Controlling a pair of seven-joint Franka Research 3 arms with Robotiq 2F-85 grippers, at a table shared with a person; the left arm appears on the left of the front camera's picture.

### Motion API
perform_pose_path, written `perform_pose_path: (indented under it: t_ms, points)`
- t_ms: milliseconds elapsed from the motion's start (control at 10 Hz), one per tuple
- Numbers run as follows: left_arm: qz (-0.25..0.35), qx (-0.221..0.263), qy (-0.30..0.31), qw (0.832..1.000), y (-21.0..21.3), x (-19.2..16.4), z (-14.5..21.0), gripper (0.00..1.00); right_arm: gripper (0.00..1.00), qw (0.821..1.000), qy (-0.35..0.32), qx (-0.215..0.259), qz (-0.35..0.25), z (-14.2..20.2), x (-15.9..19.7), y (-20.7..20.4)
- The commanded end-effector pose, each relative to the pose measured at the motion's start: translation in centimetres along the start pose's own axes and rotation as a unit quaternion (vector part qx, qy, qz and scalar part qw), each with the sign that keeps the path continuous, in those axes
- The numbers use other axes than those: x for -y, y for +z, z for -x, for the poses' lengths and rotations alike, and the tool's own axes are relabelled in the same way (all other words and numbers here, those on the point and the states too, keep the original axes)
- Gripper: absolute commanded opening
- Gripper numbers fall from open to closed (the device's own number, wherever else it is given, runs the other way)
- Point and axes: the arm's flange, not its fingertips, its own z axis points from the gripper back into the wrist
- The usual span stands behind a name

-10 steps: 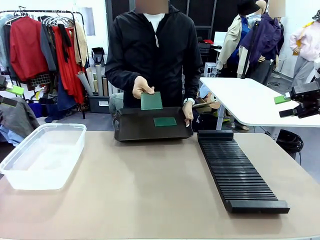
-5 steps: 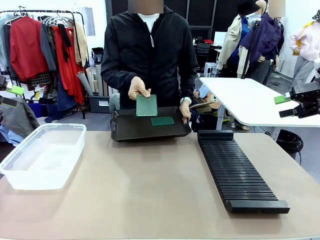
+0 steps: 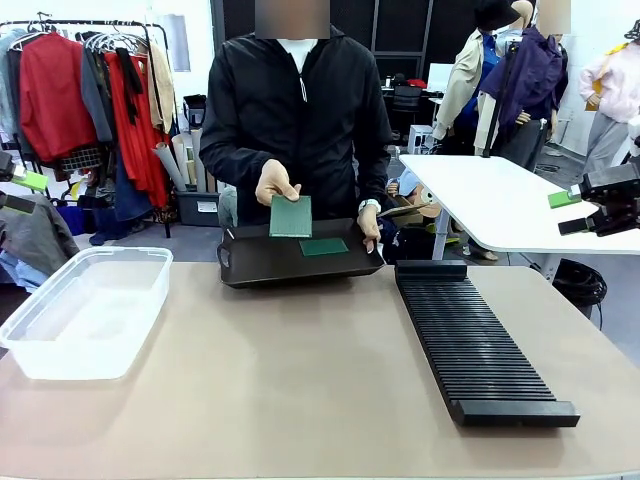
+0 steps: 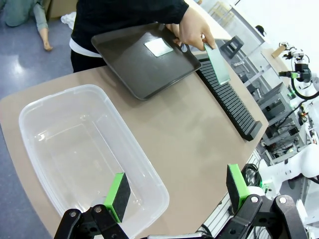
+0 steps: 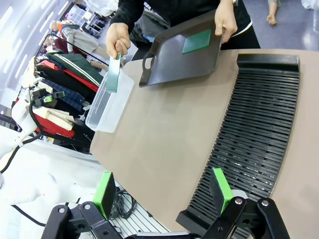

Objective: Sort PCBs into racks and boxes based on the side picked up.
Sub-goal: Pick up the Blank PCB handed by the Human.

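Observation:
A person across the table holds one green PCB [image 3: 291,216] upright in one hand above a shallow black tray [image 3: 260,262]; the same board hangs from that hand in the wrist views [image 4: 218,62] [image 5: 113,74]. A second PCB [image 3: 324,246] lies flat in the tray [image 4: 158,47] [image 5: 196,41]. The long black slotted rack [image 3: 470,345] lies on the table's right side. The clear box [image 3: 85,310] stands at the left. My left gripper [image 4: 174,190] hangs open above the box's near corner. My right gripper [image 5: 162,191] is open above the near end of the rack [image 5: 254,134]. Both are empty.
The person's other hand [image 3: 371,222] grips the tray's right edge, and the tray sits tilted at the far table edge. A white side table [image 3: 500,200] stands beyond the rack. Bare tan tabletop [image 3: 300,380] lies between the box and the rack.
The person has tipped the held PCB upright, and has shifted the tray slightly left. Neither arm has moved.

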Motion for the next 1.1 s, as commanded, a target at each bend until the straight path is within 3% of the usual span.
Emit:
perform_pose_path:
  t_ms: [0, 1000]
  points:
    - [0.034, 0.007, -0.005, 0.999, -1.3, -0.5, -0.6, 1.00, 1.00, 1.000, -0.003, 0.001, -0.002, 0.0, -0.1, -0.1]
    - [0.182, -0.012, 0.017, 0.983, -16.7, -1.6, -1.1, 1.00, 1.00, 1.000, -0.003, 0.001, -0.002, 0.0, -0.1, -0.1]
